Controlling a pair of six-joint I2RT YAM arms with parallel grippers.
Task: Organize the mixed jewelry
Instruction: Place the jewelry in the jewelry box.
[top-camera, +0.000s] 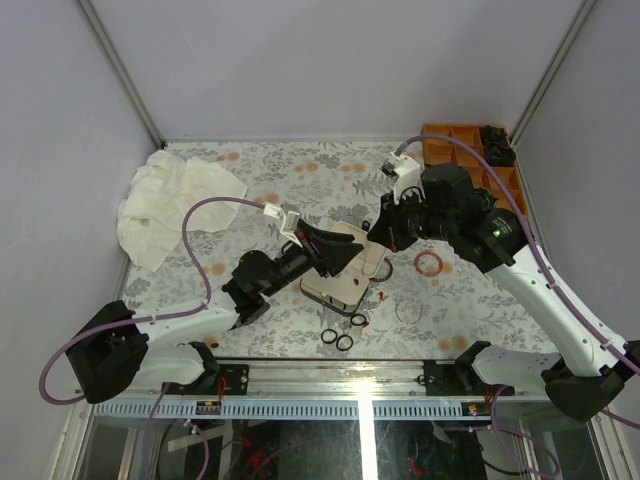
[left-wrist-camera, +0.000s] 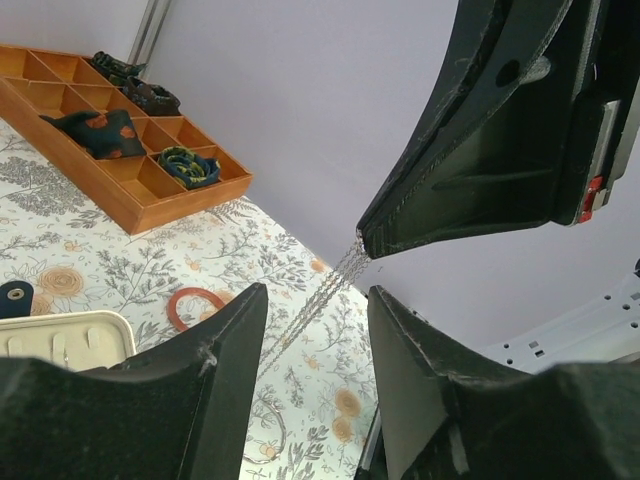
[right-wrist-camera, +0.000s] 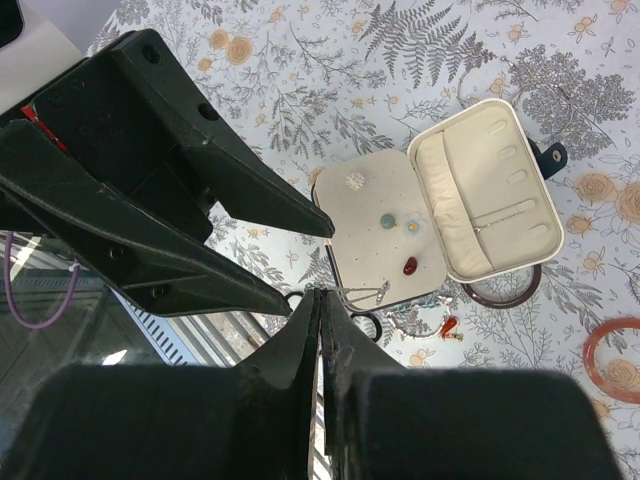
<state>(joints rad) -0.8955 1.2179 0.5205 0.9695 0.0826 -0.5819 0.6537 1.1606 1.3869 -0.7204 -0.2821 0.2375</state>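
The open hinged case (top-camera: 338, 292) lies mid-table with its cream lining up. It holds a red gem (right-wrist-camera: 411, 267) and small studs. My right gripper (top-camera: 381, 236) (right-wrist-camera: 320, 295) is shut on a thin silver chain (right-wrist-camera: 372, 292) and holds it above the case. In the left wrist view the chain (left-wrist-camera: 330, 287) hangs from the right gripper's tip. My left gripper (top-camera: 340, 256) (left-wrist-camera: 315, 295) is open, with its fingers either side of the hanging chain. Black rings (top-camera: 336, 340) lie in front of the case, with a red bit (right-wrist-camera: 448, 325) and a clear hoop (top-camera: 408, 310) nearby.
An orange compartment tray (top-camera: 455, 148) (left-wrist-camera: 120, 205) with dark pieces stands at the back right. A red ring (top-camera: 430, 263) (left-wrist-camera: 195, 300) lies right of the case. A crumpled white cloth (top-camera: 170, 200) lies at the back left. Grey walls close in three sides.
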